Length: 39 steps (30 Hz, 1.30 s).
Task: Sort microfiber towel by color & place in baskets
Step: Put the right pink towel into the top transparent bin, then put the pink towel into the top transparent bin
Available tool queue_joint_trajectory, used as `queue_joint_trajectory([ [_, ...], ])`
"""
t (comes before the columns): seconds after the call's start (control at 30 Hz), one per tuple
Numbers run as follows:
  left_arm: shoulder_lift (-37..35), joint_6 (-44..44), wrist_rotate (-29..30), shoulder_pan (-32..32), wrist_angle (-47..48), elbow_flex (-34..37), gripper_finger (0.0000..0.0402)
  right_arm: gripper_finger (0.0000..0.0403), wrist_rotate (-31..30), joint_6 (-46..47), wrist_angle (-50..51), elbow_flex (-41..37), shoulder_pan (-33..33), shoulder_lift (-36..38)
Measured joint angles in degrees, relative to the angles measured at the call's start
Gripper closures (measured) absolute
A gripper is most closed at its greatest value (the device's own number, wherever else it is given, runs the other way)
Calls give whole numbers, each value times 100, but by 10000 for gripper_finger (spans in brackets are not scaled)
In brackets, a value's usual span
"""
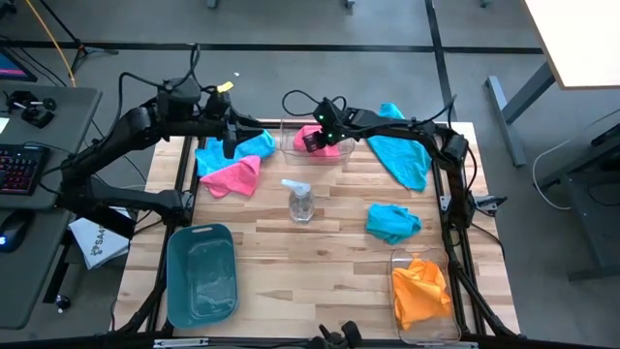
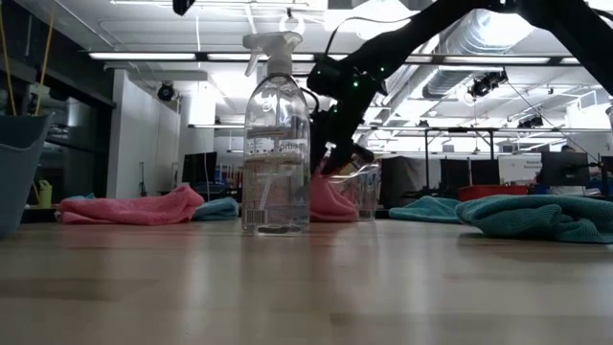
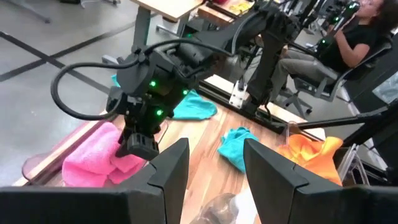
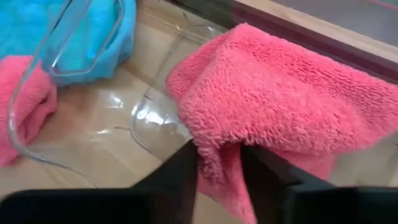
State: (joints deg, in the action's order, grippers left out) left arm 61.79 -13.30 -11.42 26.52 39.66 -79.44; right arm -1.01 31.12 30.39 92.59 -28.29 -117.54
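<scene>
A pink towel point(image 4: 280, 106) lies in the clear basket point(image 1: 286, 155) at the table's far middle. My right gripper point(image 4: 217, 168) is opening on it from above, inside the basket; it also shows in the left wrist view point(image 3: 140, 146). My left gripper point(image 3: 214, 168) is open and empty, hovering at the far left point(image 1: 230, 139) over a teal towel point(image 1: 254, 145) and a second pink towel point(image 1: 231, 177) lying flat on the table. Two more teal towels point(image 1: 402, 155) point(image 1: 392, 221) lie on the right. Orange towels point(image 1: 421, 291) fill the near-right clear basket. The teal basket point(image 1: 174, 281) stands near left. My right gripper is releasing a raised fold of the pink towel point(image 4: 219, 155) from between its two fingers, coming from above and slanting down into the clear basket. The rest of the towel spreads slack beside the fingers, inside the basket.
A clear spray bottle point(image 1: 300, 199) stands upright at the table's middle, between the baskets. A person point(image 3: 367, 31) sits beyond the table's right side. Bare wood shows in the near middle of the table point(image 1: 310, 281).
</scene>
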Motion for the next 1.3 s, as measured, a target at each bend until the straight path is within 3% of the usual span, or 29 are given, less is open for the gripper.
queue_joint_trajectory([
  [0.23, 58, 47, -4, 0, -28, 0, 259, 144, 67, -537, 996, 696, -19, 0],
  [0.4, 56, 243, -2, 0, 78, 0, 259, 101, -44, -966, 1904, 1513, -31, 4],
  [0.6, 255, -39, 1, -7, 962, -4, 259, 96, -124, -1589, 2960, 2389, 8, 10],
  [0.7, 426, -153, 134, -7, 1904, 47, 259, 96, -732, -1797, 3481, 2693, 113, 156],
  [0.8, 489, -366, 735, -21, 2331, 510, 259, 96, -1392, -1944, 3615, 2770, 227, 533],
  [0.9, 488, -775, 1139, -34, 2042, 1289, 259, 96, -1659, -1943, 3727, 2735, 318, 974],
  [1.1, 666, -1863, 1059, -46, 1044, 2811, 259, 96, -2105, -1524, 4303, 2731, 587, 1861],
  [1.3, 1326, -1915, 1639, 88, 903, 3015, 259, 96, -2876, -929, 4657, 2724, 905, 2519],
])
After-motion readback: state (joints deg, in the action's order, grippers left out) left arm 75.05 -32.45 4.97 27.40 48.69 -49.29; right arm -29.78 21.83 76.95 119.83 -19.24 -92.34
